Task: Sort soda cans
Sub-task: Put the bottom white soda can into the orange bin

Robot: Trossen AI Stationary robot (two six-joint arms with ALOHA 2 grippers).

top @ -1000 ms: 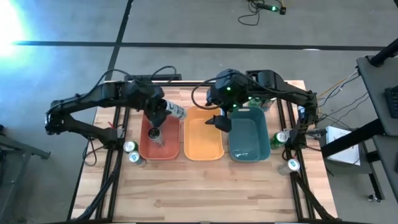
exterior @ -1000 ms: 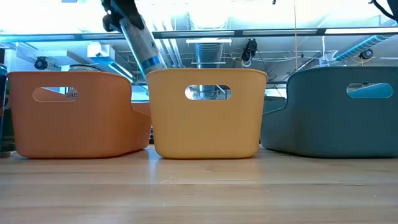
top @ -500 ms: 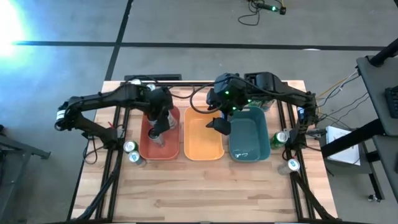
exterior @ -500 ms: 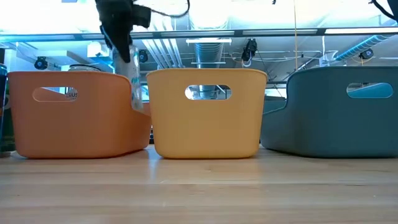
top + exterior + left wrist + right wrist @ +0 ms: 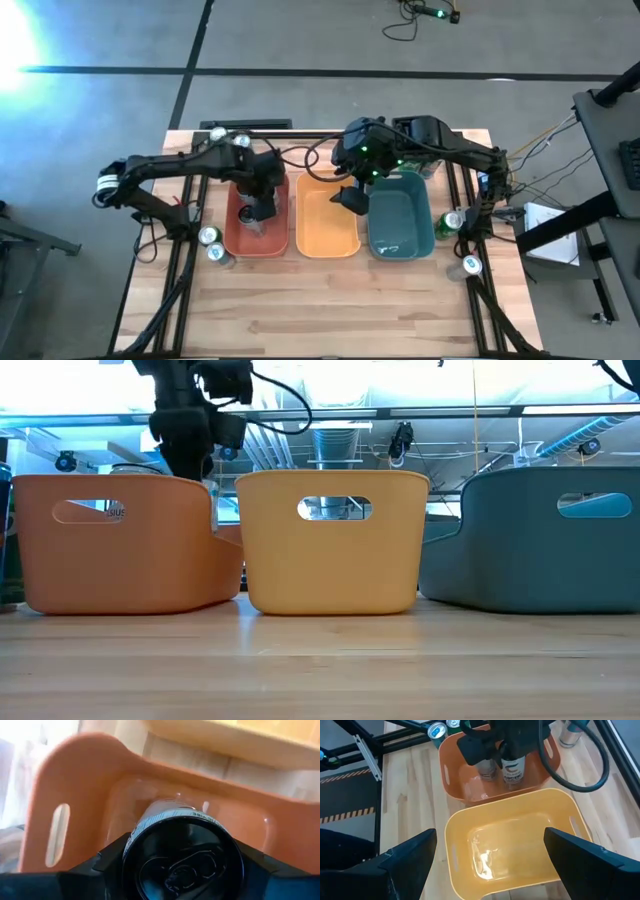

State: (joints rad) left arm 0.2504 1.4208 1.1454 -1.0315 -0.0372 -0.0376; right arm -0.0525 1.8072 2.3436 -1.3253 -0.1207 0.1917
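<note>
- High view: the left gripper (image 5: 262, 205) is reaching down into the red bin (image 5: 234, 240), the leftmost of three bins in a row; the can it is carrying is hidden under the wrist here. The right gripper (image 5: 351, 200) is hanging over the border between the orange bin (image 5: 326, 245) and the teal bin (image 5: 404, 246). Two cans (image 5: 213, 244) are standing on the table just left of the red bin, and two more cans (image 5: 458, 240) are sitting well right of the teal bin.
- Low view: the left arm is dipping behind the red bin's near wall; only a sliver of the held can (image 5: 213, 500) is showing at the bin's right edge. The loose cans left of the red bin are partly showing at the left edge.
- Left wrist view: the fingers are clamped on either side of the held can, whose dark top with pull tab and pale side with lettering are filling the frame, the red bin's floor beyond it.
- Right wrist view: the right gripper's fingers (image 5: 407, 855) are spread wide with nothing between them, above the orange bin. Only this view is showing the held can upright inside the red bin, beside a second can (image 5: 485, 768) already standing there.
</note>
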